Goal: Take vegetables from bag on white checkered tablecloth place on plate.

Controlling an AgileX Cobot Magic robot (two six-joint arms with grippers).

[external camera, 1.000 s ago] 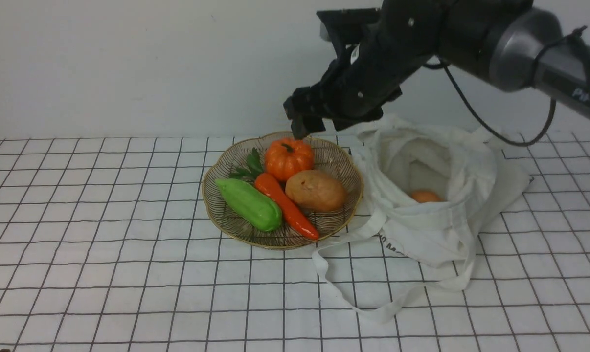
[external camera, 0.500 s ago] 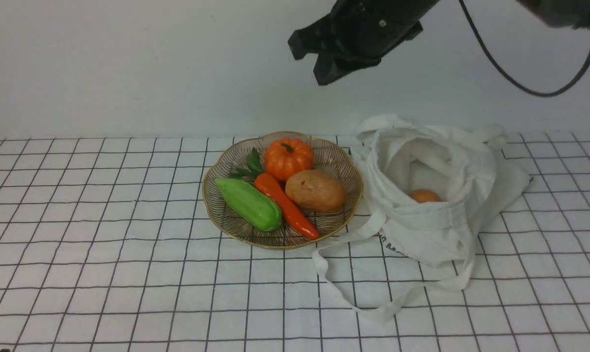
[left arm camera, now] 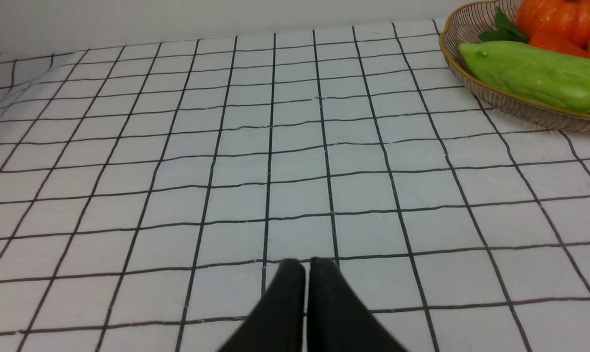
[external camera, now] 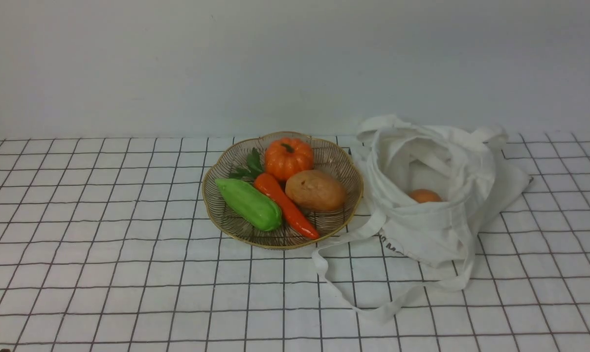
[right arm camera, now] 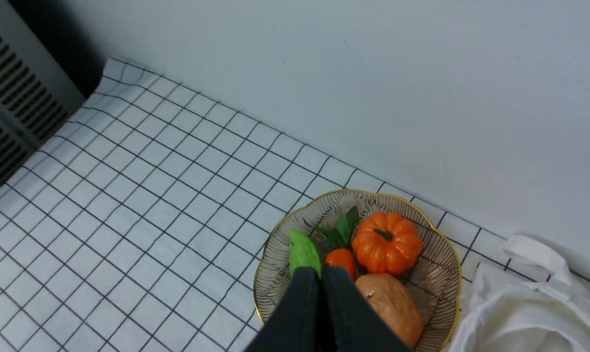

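Note:
The plate (external camera: 216, 171) with a scalloped golden rim holds a tan potato (external camera: 315, 190), a small orange pumpkin (external camera: 288, 157), a green gourd (external camera: 248, 204) and a red-orange pepper (external camera: 285, 205). Right beside it lies the white bag (external camera: 437, 230), mouth open, with an orange-brown rounded piece (external camera: 424, 196) inside. No arm shows in the front view. My right gripper (right arm camera: 320, 274) is shut and empty, high above the plate (right arm camera: 446, 254), with the potato (right arm camera: 390, 305) below it. My left gripper (left arm camera: 305, 266) is shut and empty, low over the white checkered tablecloth (left arm camera: 226, 146), away from the plate (left arm camera: 451, 54).
The bag's long straps (external camera: 353, 293) trail over the cloth toward the front. A white wall (external camera: 177, 63) stands close behind plate and bag. In the right wrist view a grey vented panel (right arm camera: 11, 98) sits at the cloth's far corner.
The right arm rose from over the plate's back rim and left the front view. Its jaws closed on nothing. Plate, vegetables and bag stayed put.

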